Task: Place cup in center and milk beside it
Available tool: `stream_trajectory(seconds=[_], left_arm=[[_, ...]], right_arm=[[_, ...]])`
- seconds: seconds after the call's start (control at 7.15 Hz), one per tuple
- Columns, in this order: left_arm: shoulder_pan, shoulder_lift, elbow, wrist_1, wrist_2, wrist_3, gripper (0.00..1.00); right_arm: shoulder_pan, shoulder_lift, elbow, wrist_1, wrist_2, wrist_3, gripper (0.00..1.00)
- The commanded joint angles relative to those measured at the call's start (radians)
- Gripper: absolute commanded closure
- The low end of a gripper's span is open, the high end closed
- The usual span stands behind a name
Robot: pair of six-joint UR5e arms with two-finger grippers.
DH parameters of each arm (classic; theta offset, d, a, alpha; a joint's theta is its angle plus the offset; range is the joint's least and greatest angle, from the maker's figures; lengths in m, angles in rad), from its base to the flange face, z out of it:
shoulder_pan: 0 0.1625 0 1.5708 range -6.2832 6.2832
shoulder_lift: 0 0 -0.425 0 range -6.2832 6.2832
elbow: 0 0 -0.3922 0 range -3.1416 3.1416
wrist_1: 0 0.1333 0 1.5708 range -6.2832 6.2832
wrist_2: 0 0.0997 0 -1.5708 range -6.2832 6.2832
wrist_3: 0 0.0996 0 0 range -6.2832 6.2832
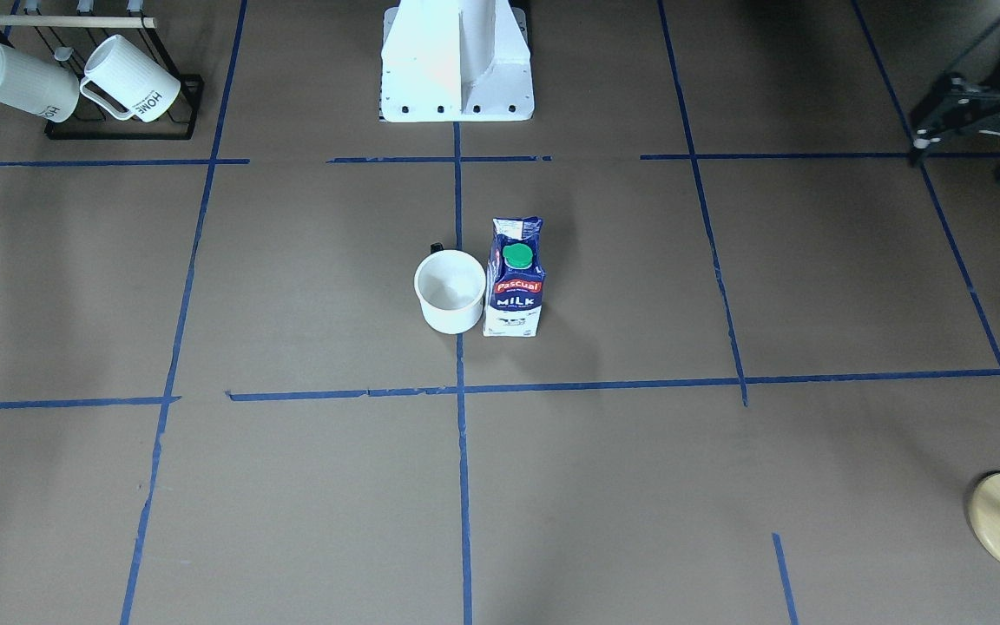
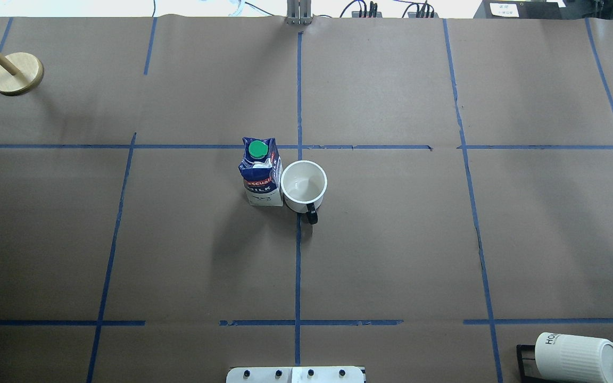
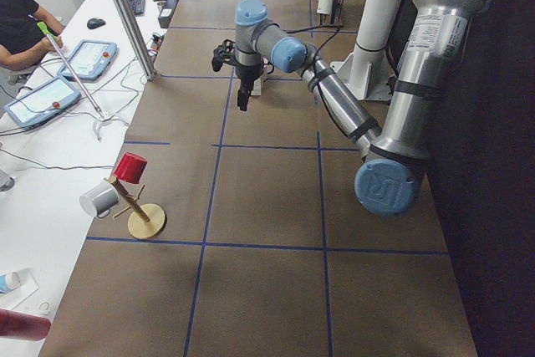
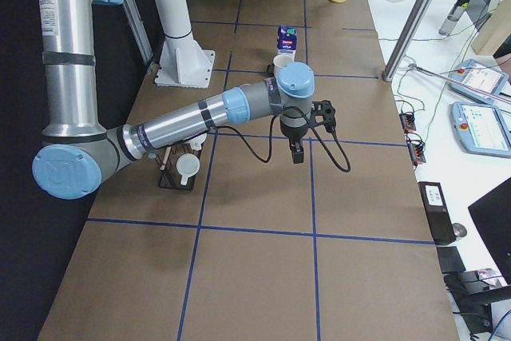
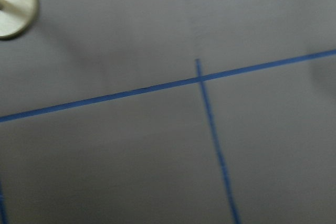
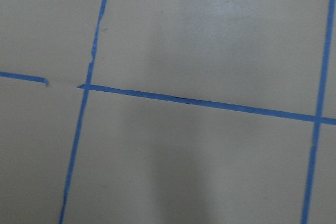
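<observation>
One cup upright at the center of the surface, milk upright just beside it; placement judged complete, nothing left but arm retreat; left end effector and right end effector aloft, both open.

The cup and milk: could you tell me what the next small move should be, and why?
Probably just retreating to rest, touching nothing: the cup stands upright on the centre tape line and the milk stands upright close beside it.
</observation>
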Motion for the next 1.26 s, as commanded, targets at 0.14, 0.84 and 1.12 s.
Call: stream_trajectory(seconds=[0.14, 0.84, 1.12], left_arm=[[-0.275, 0.023, 0.285, -0.002, -0.038, 0.474, 0.0], [-0.293, 0.08, 0.299, 0.006, -0.09, 0.461, 0.0], [-0.293, 0.087, 0.303, 0.006, -0.092, 0.429, 0.0]], right_arm=[[0.125, -0.027, -0.003, -0.208, -0.091, -0.296, 0.0], [0.125, -0.07, 0.015, -0.202, -0.084, -0.29, 0.0], [0.125, -0.064, 0.023, -0.193, -0.085, -0.289, 0.0]])
